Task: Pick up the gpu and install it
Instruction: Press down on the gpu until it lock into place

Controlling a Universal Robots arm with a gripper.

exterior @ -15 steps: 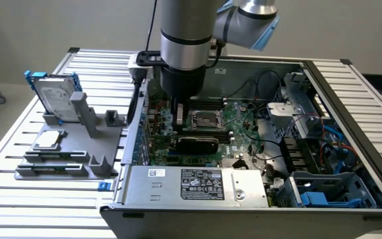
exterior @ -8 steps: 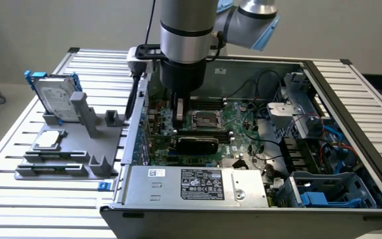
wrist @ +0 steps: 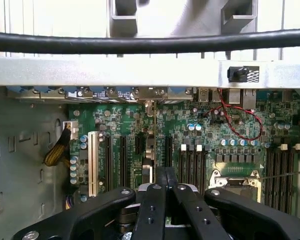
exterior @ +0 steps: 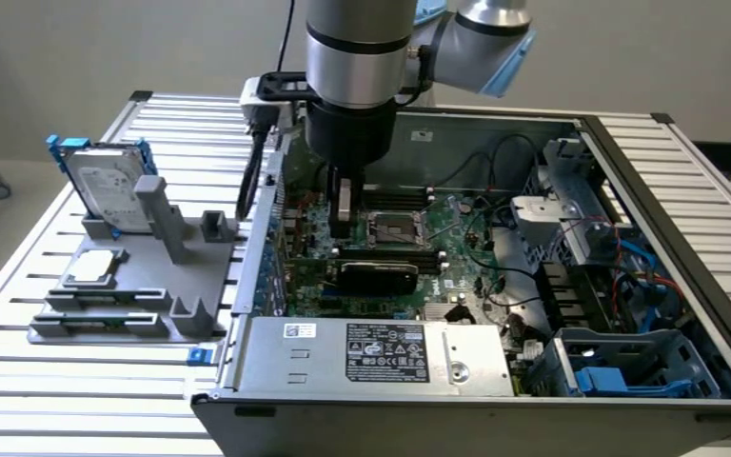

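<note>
- The exterior view looks down at a slant from above one long side of the open computer case (exterior: 493, 286), far enough off to take in the whole case, the slatted surface (exterior: 35, 381) and the grey fixture (exterior: 137, 276) at the exterior view's left.
- The wrist view sits just behind the tool (wrist: 165, 180), close over the motherboard (wrist: 190, 140), facing the case's back wall.
- Both views share the motherboard (exterior: 391, 238) with its slots and the processor socket (wrist: 235, 180).
</note>
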